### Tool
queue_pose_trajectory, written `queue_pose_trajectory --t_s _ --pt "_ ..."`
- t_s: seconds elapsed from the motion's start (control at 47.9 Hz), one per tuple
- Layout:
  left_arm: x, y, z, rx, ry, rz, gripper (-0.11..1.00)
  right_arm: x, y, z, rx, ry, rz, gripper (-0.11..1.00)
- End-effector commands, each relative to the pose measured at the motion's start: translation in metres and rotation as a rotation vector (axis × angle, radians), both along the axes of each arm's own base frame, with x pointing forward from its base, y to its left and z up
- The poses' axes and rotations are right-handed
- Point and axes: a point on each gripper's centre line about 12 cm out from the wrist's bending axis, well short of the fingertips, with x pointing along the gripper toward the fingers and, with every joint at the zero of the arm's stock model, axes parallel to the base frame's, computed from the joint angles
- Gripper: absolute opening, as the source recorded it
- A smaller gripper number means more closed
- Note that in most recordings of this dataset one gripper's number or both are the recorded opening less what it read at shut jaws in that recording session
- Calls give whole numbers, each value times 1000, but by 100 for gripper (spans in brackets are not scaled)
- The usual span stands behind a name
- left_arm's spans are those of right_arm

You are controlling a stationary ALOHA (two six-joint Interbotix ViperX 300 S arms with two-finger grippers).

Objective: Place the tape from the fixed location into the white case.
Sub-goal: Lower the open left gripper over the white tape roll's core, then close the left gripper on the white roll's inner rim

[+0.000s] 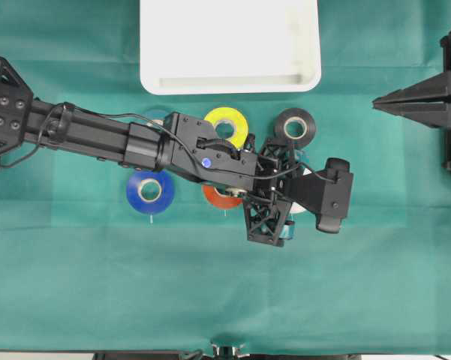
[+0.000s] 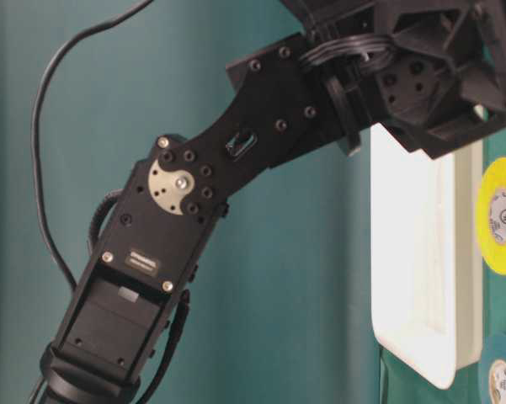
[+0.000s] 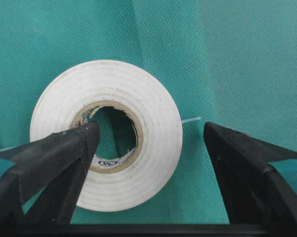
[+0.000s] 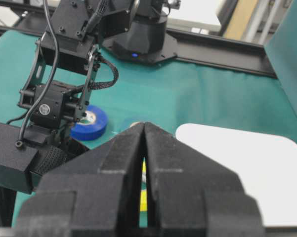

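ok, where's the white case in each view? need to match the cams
Overhead: white case at top centre, above the rolls.
Table-level: right of centre, seen end-on behind the arm.
Left wrist: not in it; only the white tape and the cloth.
Right wrist: lower right, a white slab on the cloth.
Shared landmark: the yellow roll lies just beside the case, also at the table-level view's right edge.

Yellow roll [image 1: 227,126], black roll [image 1: 295,127], blue roll [image 1: 150,191], and a partly hidden, seemingly orange roll [image 1: 219,199] on green cloth [image 1: 97,285].
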Motion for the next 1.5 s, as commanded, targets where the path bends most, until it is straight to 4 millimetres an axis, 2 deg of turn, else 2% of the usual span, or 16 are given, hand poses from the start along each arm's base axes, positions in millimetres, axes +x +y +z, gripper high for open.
queue_pose_trajectory --t_s 0.0,0.46,0.752,0.92,1.066,1.17,1.275,1.484 --pt "3 2 9 -5 -23 7 99 3 -1 11 -3 -28 -3 0" --pt "-2 3 -3 -1 5 7 99 3 -1 11 -3 -28 -3 0" --pt "-2 3 -3 -1 5 7 99 3 -1 11 -3 -28 -3 0" --pt "-2 4 -2 -1 3 9 95 3 -1 11 -5 -28 -3 0" --pt "-1 3 -1 -2 -1 7 78 3 -1 11 -5 -28 -3 0" --pt "-1 1 2 -3 -7 4 51 3 -1 11 -5 -28 -3 0" --pt "-2 -3 6 -2 -14 -6 30 3 -1 11 -2 -21 -3 0" --pt "-2 -6 9 -1 -15 -12 28 3 -1 11 -5 -23 -3 0"
